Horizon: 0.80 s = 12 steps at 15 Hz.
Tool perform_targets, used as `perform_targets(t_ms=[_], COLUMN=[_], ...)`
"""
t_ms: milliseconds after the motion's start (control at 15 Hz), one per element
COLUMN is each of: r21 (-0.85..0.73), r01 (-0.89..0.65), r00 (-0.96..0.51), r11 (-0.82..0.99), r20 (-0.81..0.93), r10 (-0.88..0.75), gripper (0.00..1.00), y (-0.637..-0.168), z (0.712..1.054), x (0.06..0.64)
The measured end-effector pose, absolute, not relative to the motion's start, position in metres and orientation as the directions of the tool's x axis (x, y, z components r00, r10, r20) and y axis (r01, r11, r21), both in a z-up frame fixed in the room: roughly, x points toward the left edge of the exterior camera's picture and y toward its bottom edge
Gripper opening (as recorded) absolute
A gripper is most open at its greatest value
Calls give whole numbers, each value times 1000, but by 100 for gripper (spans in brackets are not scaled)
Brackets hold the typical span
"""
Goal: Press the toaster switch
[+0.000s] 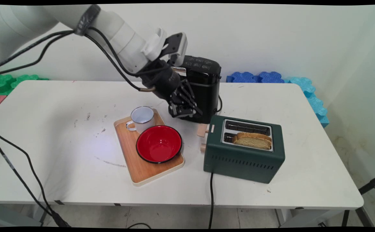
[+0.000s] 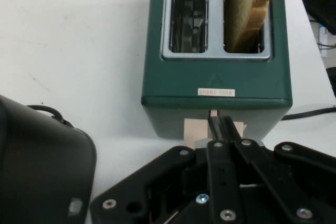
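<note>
Hovering closed tool [image 2: 220,124] near boxy green toaster [image 1: 244,158].

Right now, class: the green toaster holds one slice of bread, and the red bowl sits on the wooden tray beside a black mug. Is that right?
Not quite. The mug is white, not black, as the main view shows. The rest stands: the toaster holds one slice, and the bowl sits on the tray beside the mug.

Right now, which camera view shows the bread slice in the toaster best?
The main view: the bread slice shows whole in the near slot of the green toaster. The hand view cuts it off at the top edge.
</note>
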<state>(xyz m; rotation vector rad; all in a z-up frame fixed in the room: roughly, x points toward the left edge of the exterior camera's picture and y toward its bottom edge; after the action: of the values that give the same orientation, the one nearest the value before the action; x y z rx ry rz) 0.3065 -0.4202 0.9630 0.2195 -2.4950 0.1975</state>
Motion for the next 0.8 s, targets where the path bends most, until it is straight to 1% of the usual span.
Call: perform_targets(t_ms=[800], r21=[-53], r01=[-197], r00=[-815], r11=[979], r20=[564], r10=[-134], gripper=[0], y=[-427], z=[928], x=[292])
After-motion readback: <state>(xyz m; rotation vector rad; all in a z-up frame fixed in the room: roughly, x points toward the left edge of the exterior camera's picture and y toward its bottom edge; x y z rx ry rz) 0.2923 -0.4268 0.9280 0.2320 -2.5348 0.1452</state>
